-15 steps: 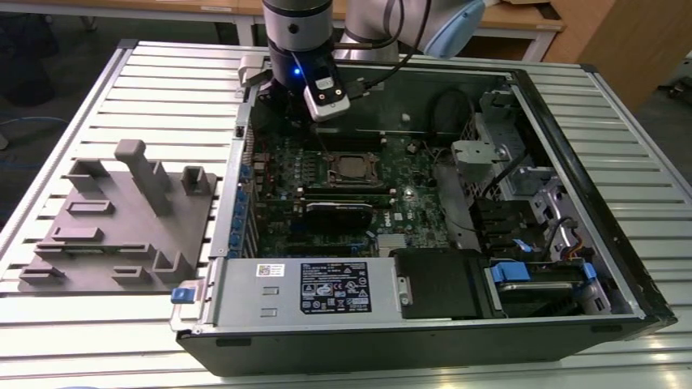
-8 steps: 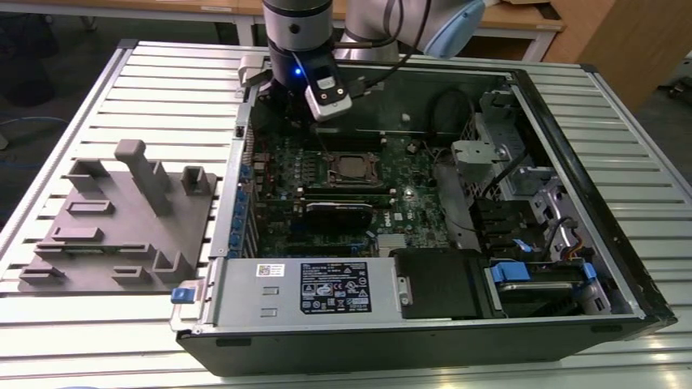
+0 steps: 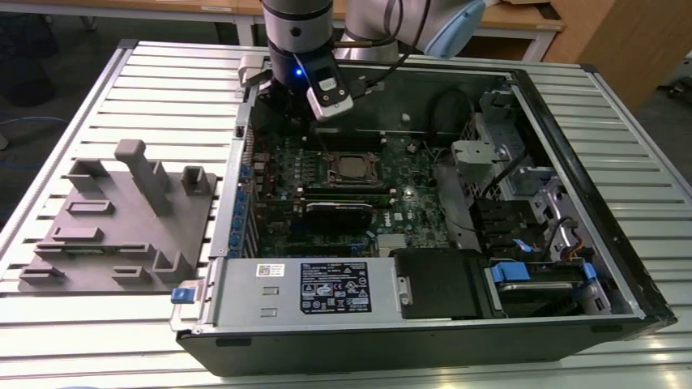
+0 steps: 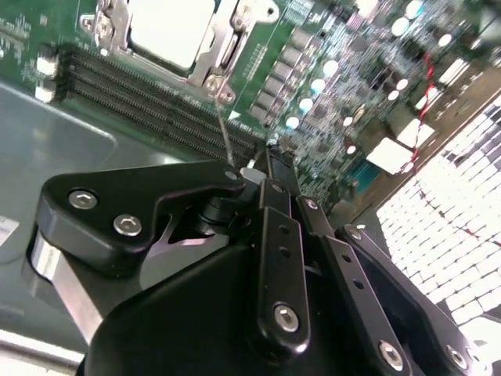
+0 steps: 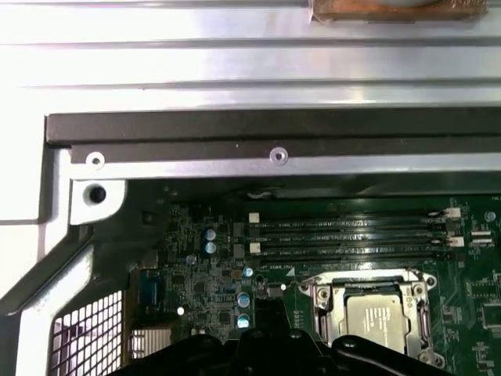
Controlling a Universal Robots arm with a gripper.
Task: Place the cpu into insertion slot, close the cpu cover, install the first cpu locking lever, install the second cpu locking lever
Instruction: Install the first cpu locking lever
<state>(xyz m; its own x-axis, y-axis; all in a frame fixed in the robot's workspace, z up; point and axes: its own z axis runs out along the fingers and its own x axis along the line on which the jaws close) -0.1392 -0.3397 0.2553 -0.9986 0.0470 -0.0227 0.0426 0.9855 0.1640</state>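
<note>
The cpu [image 3: 348, 167] [image 5: 376, 316] [image 4: 168, 30] lies flat in the insertion slot [image 3: 348, 155] on the green motherboard, silvery top up. The cpu cover [image 5: 322, 301] [image 4: 235, 35] is folded down around it as a metal frame. A thin wire locking lever [image 4: 223, 129] rises from a socket corner to my gripper [image 4: 266, 159] [image 3: 306, 121] [image 5: 258, 342]. The fingers [image 4: 274, 235] look shut. The lever's end disappears at the fingertips, so I cannot tell whether it is pinched or only touched. My gripper hangs just beside the socket, toward the case's far wall.
The open computer case wall [image 5: 274, 129] runs close behind the gripper. Long black memory slots [image 5: 352, 235] lie beside the socket. A black card [image 3: 337, 212], a power supply [image 3: 313, 288] and a drive bay [image 3: 530, 271] fill the near side. A grey fixture [image 3: 119, 219] stands at the exterior view's left.
</note>
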